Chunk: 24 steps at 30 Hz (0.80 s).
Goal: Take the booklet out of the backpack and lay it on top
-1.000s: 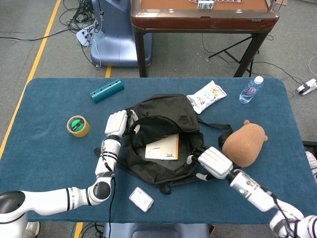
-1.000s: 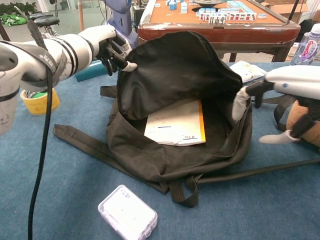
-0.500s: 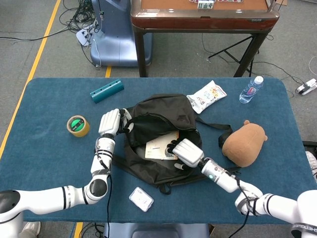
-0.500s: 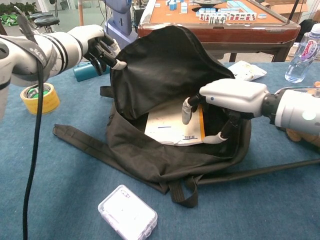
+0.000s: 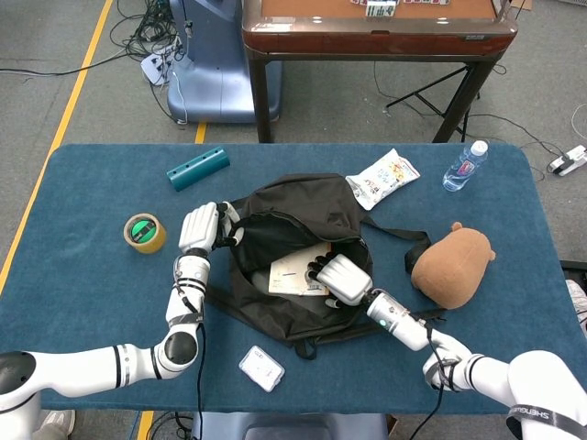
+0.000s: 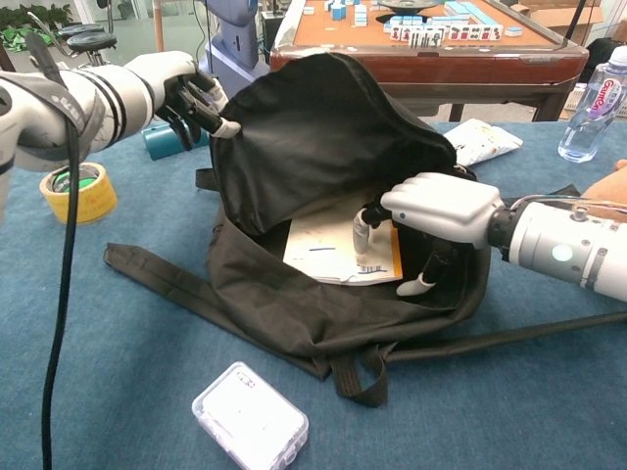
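The black backpack (image 5: 295, 213) lies open in the middle of the blue table (image 5: 83, 302). Inside it lies the booklet (image 5: 295, 272), white with an orange edge, also clear in the chest view as the booklet (image 6: 328, 245). My left hand (image 5: 200, 227) grips the edge of the bag's flap and holds it up and back, shown in the chest view as the left hand (image 6: 186, 86). My right hand (image 6: 438, 208) reaches into the opening, its fingertips (image 6: 361, 240) touching the booklet's right part, the thumb apart beside it. The same right hand (image 5: 341, 278) covers the booklet's right end from above.
A yellow tape roll (image 5: 144, 232) and a teal bar (image 5: 197, 168) lie left of the bag. A snack packet (image 5: 385, 177) and a water bottle (image 5: 465, 166) lie behind it, a brown plush (image 5: 452, 266) at its right. A white plastic box (image 6: 250, 416) sits near the front edge.
My right hand has moved from the bag's right rim into the opening and down onto the booklet. My left hand has drawn the flap slightly further left.
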### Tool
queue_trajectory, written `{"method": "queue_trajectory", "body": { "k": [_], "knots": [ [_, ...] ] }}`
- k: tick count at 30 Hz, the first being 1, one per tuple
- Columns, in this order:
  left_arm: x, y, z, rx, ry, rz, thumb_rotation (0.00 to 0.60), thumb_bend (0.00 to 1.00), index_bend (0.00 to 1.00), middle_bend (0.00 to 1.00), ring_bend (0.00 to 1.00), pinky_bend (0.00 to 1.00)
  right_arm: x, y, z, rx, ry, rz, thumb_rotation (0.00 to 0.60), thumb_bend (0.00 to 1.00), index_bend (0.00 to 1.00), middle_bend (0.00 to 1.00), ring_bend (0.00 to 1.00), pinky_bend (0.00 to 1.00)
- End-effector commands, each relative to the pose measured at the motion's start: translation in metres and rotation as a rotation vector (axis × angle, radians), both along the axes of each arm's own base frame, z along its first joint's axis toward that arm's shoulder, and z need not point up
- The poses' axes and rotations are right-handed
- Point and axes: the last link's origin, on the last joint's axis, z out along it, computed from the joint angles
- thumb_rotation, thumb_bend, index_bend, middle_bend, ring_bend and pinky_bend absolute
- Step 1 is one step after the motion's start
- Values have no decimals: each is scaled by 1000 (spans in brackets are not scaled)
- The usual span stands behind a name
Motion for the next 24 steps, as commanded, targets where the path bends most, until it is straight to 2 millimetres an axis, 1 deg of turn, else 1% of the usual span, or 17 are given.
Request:
{"method": "queue_trajectory", "body": {
  "k": [1, 13, 19, 24],
  "knots": [
    [1, -1, -3, -9, -6, -1, 600, 374, 649, 679, 650, 527, -1, 2, -5, -11, -20, -5, 600, 0, 371, 301, 243, 331],
    [5, -4, -2, -11, -15, -3, 600, 374, 642, 673, 649, 527, 13, 6, -31, -19, -51, 18, 600, 0, 371, 288, 237, 331],
    [5, -5, 0, -9, -16, -4, 600, 374, 639, 673, 649, 527, 18, 4, -38, -37, -54, 30, 600, 0, 371, 285, 233, 331],
    [3, -5, 2, -6, -17, -1, 600, 374, 637, 673, 649, 527, 20, 0, -39, -59, -55, 24, 600, 0, 360, 283, 231, 331]
  ]
}}
